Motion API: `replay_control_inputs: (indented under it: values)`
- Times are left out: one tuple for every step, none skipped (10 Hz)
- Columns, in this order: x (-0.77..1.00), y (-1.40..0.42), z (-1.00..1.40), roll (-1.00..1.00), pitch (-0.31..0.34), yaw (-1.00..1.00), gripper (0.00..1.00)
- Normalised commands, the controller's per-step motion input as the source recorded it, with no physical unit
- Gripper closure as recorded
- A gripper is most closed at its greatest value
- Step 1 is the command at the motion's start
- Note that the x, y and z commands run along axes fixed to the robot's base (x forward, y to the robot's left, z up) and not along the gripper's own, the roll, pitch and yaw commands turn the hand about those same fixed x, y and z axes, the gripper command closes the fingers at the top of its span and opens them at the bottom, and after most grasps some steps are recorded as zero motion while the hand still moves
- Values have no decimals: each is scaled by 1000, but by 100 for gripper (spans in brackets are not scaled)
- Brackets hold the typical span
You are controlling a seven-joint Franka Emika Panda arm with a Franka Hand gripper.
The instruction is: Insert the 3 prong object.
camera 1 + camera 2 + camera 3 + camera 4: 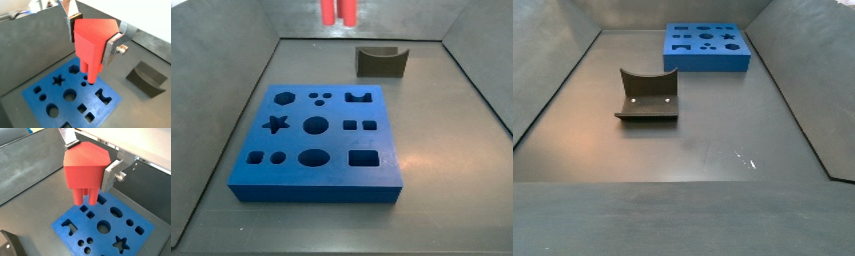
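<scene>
My gripper (91,41) is shut on the 3 prong object (90,42), a bright red-coral block with slim prongs pointing down. It also shows in a wrist view (85,170), with the gripper (90,160) clamped on its sides by silver fingers (110,172). The piece hangs well above the blue board (37,96) with shaped holes, which also appears in a wrist view (67,224). In a side view only the red prongs (338,12) show, above the far end of the board (318,178). The gripper is out of the side view that shows the board (707,62) far away.
A dark grey-olive curved block (381,62) stands beyond the board and shows nearer in a side view (647,97). It is also in both wrist views (147,77) (10,245). Grey walls (225,90) slope up around the floor.
</scene>
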Motion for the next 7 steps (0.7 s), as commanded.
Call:
replay_control_inputs:
  values:
    - [-100, 94, -709, 0, 36, -946, 100]
    - [-174, 320, -720, -11, 44, -720, 100]
    - [-263, 434, -806, -39, 80, -586, 100]
    - [-277, 494, -806, -91, 56, -480, 100]
    - [-283, 546, -780, -124, 27, -389, 100]
    - [-283, 531, -803, -166, 16, -371, 100]
    - [-151, 243, -643, -124, 0, -649, 100]
